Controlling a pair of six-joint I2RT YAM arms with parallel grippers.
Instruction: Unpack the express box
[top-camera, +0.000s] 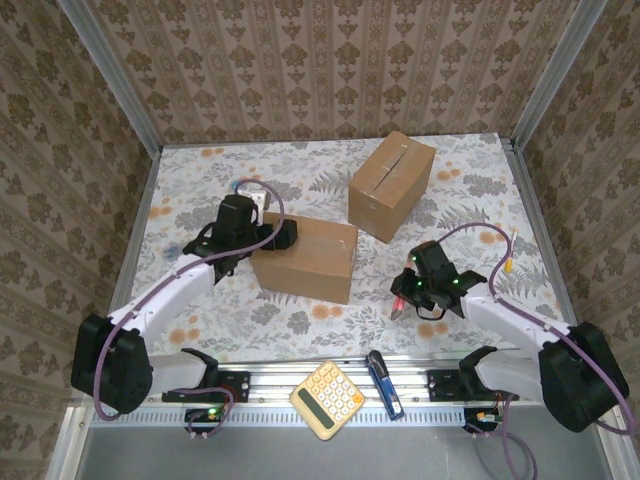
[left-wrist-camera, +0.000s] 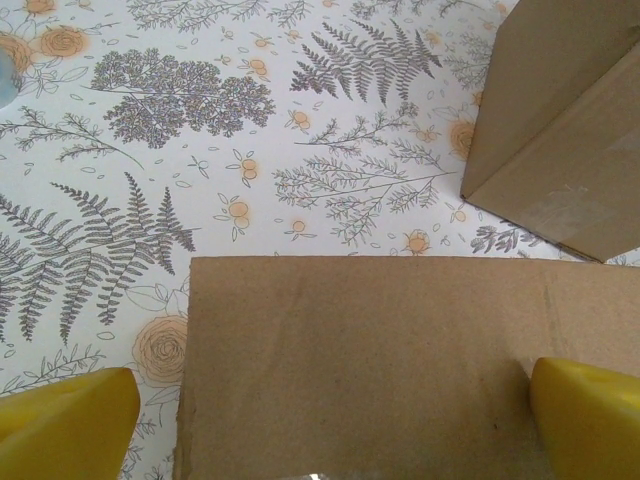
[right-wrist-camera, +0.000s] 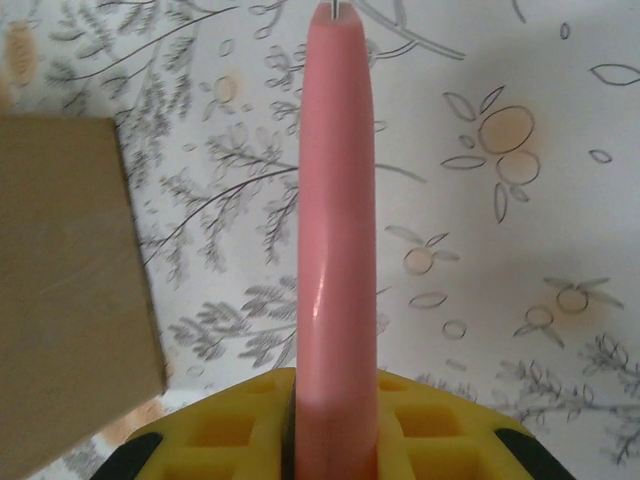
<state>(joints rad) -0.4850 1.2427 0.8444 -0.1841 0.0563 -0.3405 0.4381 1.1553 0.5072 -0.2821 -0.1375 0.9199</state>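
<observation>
Cardboard, brown and flat-lying, the express box (top-camera: 305, 258) sits mid-way across the bench (top-camera: 190, 190). It looks light and stiff. My left fingers (top-camera: 278, 236) hang spread over its left end, where I judge the rigid edges give the best brace. My right fingers (top-camera: 415, 290) pinch a slim pink cutter (right-wrist-camera: 335, 250), near its right end.
</observation>
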